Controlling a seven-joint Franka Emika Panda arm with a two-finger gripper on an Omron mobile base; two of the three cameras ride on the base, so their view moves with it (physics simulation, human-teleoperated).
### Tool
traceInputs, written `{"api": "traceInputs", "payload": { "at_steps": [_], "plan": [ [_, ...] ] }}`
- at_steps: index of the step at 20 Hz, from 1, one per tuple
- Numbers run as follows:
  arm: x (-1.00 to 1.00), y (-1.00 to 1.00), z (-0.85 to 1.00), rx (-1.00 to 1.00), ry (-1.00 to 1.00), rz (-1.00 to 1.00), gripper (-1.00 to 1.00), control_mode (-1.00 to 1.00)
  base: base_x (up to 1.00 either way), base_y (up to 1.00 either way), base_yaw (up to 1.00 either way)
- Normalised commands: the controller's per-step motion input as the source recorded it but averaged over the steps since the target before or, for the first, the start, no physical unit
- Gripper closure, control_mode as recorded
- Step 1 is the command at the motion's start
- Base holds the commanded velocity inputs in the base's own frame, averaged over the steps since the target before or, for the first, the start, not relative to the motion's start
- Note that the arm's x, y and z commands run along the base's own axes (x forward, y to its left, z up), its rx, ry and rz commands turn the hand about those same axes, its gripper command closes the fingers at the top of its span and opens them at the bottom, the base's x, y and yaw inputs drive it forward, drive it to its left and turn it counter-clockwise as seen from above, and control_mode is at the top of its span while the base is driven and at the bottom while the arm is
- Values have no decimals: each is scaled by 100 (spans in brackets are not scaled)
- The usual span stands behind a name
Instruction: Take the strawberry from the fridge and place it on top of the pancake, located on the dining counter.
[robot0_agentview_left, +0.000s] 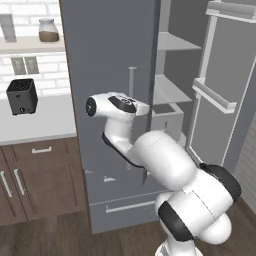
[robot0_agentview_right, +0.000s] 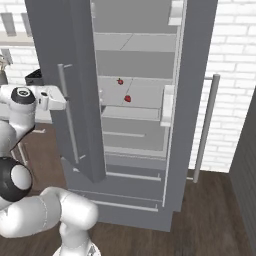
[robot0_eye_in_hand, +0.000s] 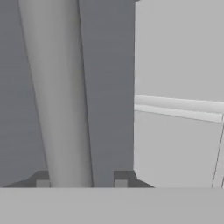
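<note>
Fridge (robot0_agentview_right: 200, 75): doors ajar, pincer (robot0_eye_in_hand: 81, 180) loosely astride door handle (robot0_eye_in_hand: 57, 96), grip uncertain; strawberry (robot0_agentview_right: 128, 98) on shelf, unpicked.

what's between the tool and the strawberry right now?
The fridge's left door: the tool sits at its handle, while the strawberry lies on a shelf behind it, seen in the right base view.

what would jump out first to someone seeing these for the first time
The tall grey fridge stands with both doors swung open, and a red strawberry sits on a pale middle shelf. The gripper is at the left door's silver handle, its fingertips on either side of the bar.
</note>
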Motion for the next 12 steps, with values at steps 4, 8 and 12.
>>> {"api": "traceInputs", "payload": {
  "at_steps": [4,8,12],
  "plan": [
    [-62,57,-3,0,7,-27,100,-100,0,0,0],
    [-51,68,-3,-3,0,-23,100,-100,0,0,0],
    [-51,51,-20,0,2,-5,-100,-100,0,0,0]
  ]
}}
